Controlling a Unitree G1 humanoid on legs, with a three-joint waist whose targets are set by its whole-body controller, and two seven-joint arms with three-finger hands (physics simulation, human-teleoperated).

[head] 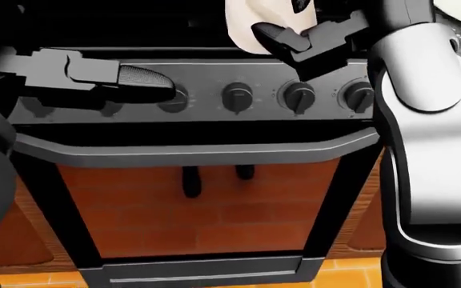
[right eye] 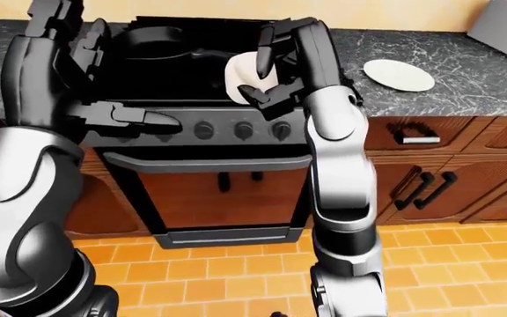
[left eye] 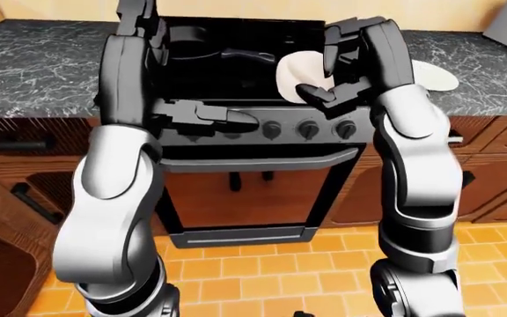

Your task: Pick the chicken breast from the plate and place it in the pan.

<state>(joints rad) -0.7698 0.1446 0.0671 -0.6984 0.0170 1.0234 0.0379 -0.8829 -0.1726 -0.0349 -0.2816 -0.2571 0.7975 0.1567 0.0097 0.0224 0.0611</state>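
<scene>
The right hand (left eye: 337, 63) has its fingers closed round the pale chicken breast (left eye: 296, 74), holding it above the black stove (left eye: 236, 66). The left hand (right eye: 59, 33) is raised, fingers spread, holding nothing. The pan (right eye: 152, 39) sits on the stove; the empty plate (right eye: 399, 74) lies on the counter (right eye: 465, 79) to the right.

Flat, even simulator lighting — no clear source; renders sharp, no blur. Soft sheen on the oven door (head: 190, 222) glass — stove top (left eye: 236, 66) reads near-black, detail lost

Pan (right eye: 152, 36) — mostly in view beside left arm
</scene>
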